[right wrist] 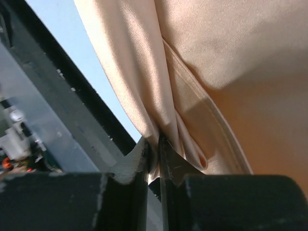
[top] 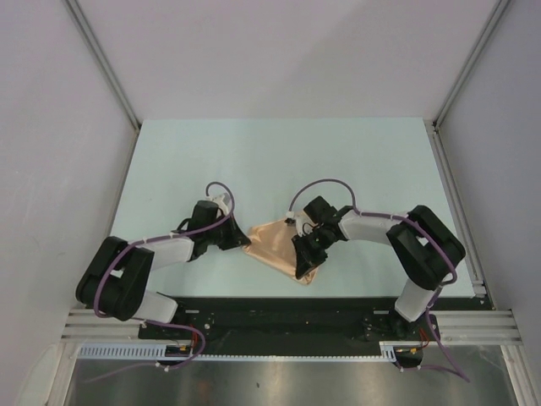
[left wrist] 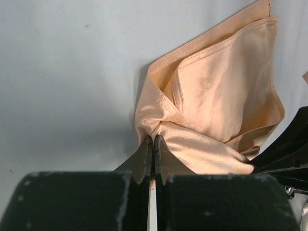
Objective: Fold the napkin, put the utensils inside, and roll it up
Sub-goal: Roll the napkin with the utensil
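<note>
The peach-orange napkin (top: 279, 248) lies folded over itself near the table's front edge, between the two arms. My left gripper (top: 243, 239) is shut on its left corner; the left wrist view shows the cloth (left wrist: 216, 96) pinched at the fingertips (left wrist: 153, 140) and bunched there. My right gripper (top: 302, 258) is shut on the napkin's right side, with folds of the cloth (right wrist: 159, 72) squeezed between its jaws (right wrist: 153, 144). No utensils show in any view.
The pale table (top: 279, 161) stretches behind the napkin, with grey walls and metal rails on both sides. The black base strip (top: 279, 313) and the table's front edge run just below the napkin and the right gripper.
</note>
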`<state>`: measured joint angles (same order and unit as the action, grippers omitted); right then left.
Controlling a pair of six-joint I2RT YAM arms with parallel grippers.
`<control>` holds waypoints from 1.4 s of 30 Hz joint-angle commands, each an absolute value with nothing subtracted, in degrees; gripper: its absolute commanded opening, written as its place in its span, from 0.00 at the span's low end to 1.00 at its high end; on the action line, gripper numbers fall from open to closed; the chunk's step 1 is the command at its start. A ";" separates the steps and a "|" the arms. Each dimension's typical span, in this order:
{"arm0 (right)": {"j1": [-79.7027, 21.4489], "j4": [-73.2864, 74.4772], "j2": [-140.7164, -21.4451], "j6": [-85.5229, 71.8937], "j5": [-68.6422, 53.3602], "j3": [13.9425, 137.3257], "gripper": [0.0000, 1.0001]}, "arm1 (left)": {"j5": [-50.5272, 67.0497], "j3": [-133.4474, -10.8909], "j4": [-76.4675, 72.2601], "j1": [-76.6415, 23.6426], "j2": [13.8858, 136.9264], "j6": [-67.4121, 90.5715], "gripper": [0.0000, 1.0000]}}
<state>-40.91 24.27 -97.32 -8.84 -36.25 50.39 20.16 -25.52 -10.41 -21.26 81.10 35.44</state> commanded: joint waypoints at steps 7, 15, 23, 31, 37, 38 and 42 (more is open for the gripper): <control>-33.06 29.62 -103.10 -7.82 -41.67 52.99 0.22 | 13.54 -28.91 -5.98 -21.27 84.99 30.50 0.00; -34.19 34.98 -94.49 -7.12 -37.98 61.69 0.52 | 14.85 -29.36 -6.07 -21.27 86.48 30.23 0.00; -49.55 27.80 -90.52 -3.96 -17.07 66.36 0.66 | 15.47 -29.88 -5.98 -21.27 86.84 30.32 0.00; -61.78 16.45 -97.46 2.62 8.51 65.04 0.72 | 16.17 -29.88 -6.06 -21.27 86.92 30.59 0.00; -63.63 14.86 -103.00 5.01 10.02 65.48 0.72 | 16.17 -29.97 -5.89 -21.27 86.66 30.76 0.00; -63.63 15.03 -103.44 4.92 9.67 65.39 0.72 | 16.26 -29.97 -5.89 -21.27 86.57 30.85 0.00; -63.20 15.73 -104.85 3.61 8.18 64.95 0.68 | 16.44 -30.15 -6.06 -21.27 86.49 31.02 0.00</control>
